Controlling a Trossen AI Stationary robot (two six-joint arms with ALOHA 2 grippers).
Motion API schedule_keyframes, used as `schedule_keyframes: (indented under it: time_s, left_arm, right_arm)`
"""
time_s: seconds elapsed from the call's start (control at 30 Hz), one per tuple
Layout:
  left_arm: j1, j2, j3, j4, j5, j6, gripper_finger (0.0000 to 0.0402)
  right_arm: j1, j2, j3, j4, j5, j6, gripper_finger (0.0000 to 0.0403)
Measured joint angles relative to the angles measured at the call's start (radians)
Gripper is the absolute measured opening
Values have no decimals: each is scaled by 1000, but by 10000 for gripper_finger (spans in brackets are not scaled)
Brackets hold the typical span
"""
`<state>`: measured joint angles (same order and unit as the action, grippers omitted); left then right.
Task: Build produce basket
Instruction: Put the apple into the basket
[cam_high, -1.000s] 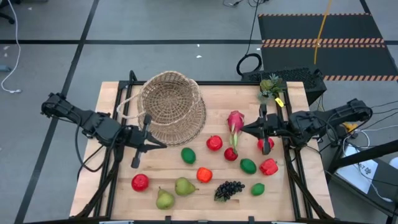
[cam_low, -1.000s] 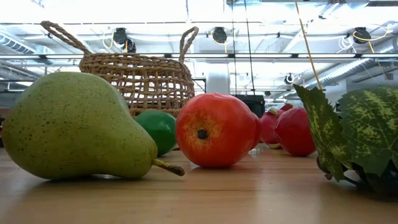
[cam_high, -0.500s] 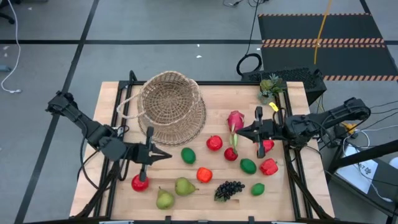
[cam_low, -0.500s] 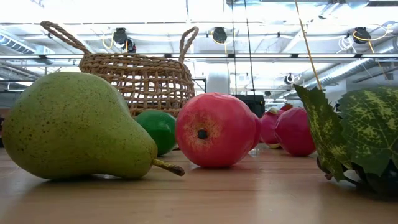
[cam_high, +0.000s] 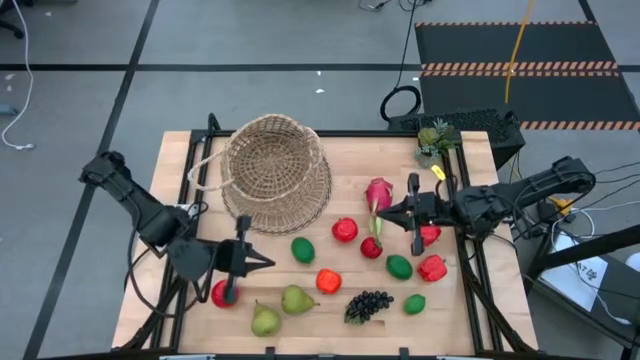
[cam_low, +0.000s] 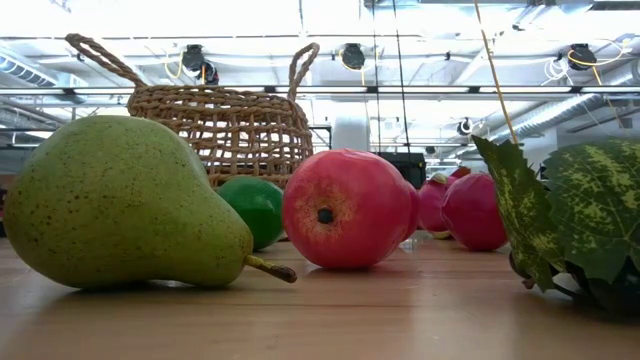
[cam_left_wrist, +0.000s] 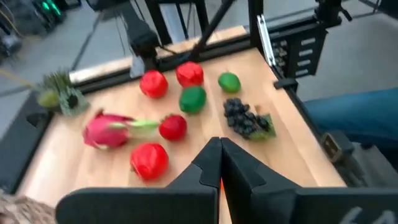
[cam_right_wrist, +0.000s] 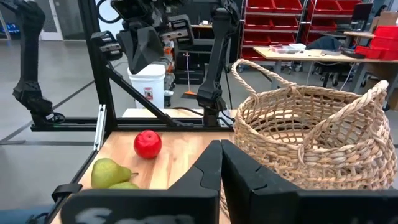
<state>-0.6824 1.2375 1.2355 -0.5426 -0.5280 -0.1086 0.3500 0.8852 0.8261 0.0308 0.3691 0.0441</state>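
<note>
The round wicker basket (cam_high: 275, 175) stands on its base at the table's far left. Toy produce lies spread over the near and right parts of the table: a pink dragon fruit (cam_high: 378, 195), red apples (cam_high: 344, 229), limes (cam_high: 303, 249), two pears (cam_high: 297, 298) and a grape bunch (cam_high: 368, 304). My left gripper (cam_high: 268, 263) hovers shut over the near left, just beyond a red apple (cam_high: 224, 293), and points toward the table's right. My right gripper (cam_high: 384, 212) hovers shut beside the dragon fruit and points toward the table's left. Neither holds anything.
A small green potted plant (cam_high: 435, 140) stands at the far right corner. A red pepper (cam_high: 432, 268) and a lime (cam_high: 399, 266) lie a little nearer than the right gripper. In the low view a pear (cam_low: 120, 205) and a red apple (cam_low: 345, 210) fill the foreground.
My left gripper has swung from beside the basket toward the table's near edge and tipped further down. It stays shut and is now by the red apple at the near left. My right gripper has crept slightly toward the table's left.
</note>
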Motion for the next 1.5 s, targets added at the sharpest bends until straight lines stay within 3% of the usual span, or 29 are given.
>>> schedule_keyframes:
  time_s: [0.27, 0.4, 0.6, 0.9, 1.23, 1.5]
  left_arm:
    - [-35, 92, 263, -449, 37, -273, 33]
    - [-38, 135, 330, -554, 163, -362, 51]
    - [-50, 195, 338, -709, 326, -571, 83]
    - [-126, 271, 338, -841, 401, -753, 125]
    - [-213, 273, 338, -966, 398, -940, 182]
    - [-296, 273, 338, -1018, 354, -976, 204]
  right_arm:
    - [0, 37, 0, 2, -4, 9, 0]
    - [0, 43, 0, -1, -4, -4, 0]
    - [0, 43, 0, -2, -7, -3, 0]
    - [29, 44, 1, -19, -8, 65, 0]
    - [64, 44, 1, 30, -6, 21, 0]
    - [64, 44, 1, 32, -4, 6, 0]
